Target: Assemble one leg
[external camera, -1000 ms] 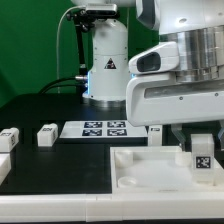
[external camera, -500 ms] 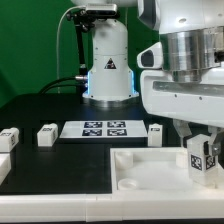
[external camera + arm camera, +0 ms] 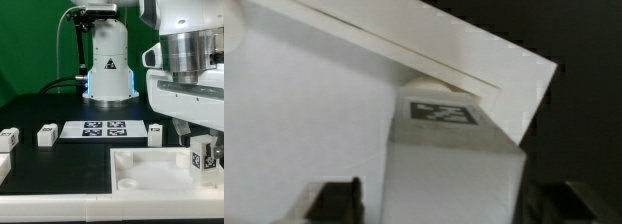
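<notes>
Gripper (image 3: 446,203) opening around leg (image 3: 205,157). Leg sits between the fingers (image 3: 340,200), tag outward, slightly tilted. White tray piece (image 3: 148,168) lies just below the fingertips. Step, as I judge it: seating leg at the corner recess. Next calls for turning the open gripper back, leaving the leg in place.

We find the marker board (image 3: 100,128) flat on the table (image 3: 60,190), in front of the arm's base (image 3: 108,65). On the exterior view's left of it stand two spare legs (image 3: 46,134) (image 3: 9,137), and a third spare leg (image 3: 156,133) stands just beside its right edge. Nearer the camera lies the tray-like piece (image 3: 145,172); at its right front corner stands the leg (image 3: 205,158), between the open fingers of the gripper (image 3: 446,205)
</notes>
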Controlling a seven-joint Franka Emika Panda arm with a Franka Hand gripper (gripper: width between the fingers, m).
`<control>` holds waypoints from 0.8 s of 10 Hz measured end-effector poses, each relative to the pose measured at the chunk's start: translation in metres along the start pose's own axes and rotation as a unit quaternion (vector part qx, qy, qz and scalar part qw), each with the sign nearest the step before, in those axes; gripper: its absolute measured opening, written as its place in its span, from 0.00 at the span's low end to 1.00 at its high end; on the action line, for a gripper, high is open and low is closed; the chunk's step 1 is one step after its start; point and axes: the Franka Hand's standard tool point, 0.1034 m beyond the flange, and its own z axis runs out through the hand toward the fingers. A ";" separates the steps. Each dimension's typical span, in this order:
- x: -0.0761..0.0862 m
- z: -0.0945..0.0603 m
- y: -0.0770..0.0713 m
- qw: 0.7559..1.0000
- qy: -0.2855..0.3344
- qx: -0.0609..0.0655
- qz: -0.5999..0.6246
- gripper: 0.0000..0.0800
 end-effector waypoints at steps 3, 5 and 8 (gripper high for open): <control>-0.006 0.001 -0.001 0.987 -0.001 0.002 -0.158 0.80; -0.008 0.002 -0.001 0.964 -0.001 0.001 -0.265 0.81; -0.008 0.005 0.001 0.901 -0.003 -0.001 -0.434 0.81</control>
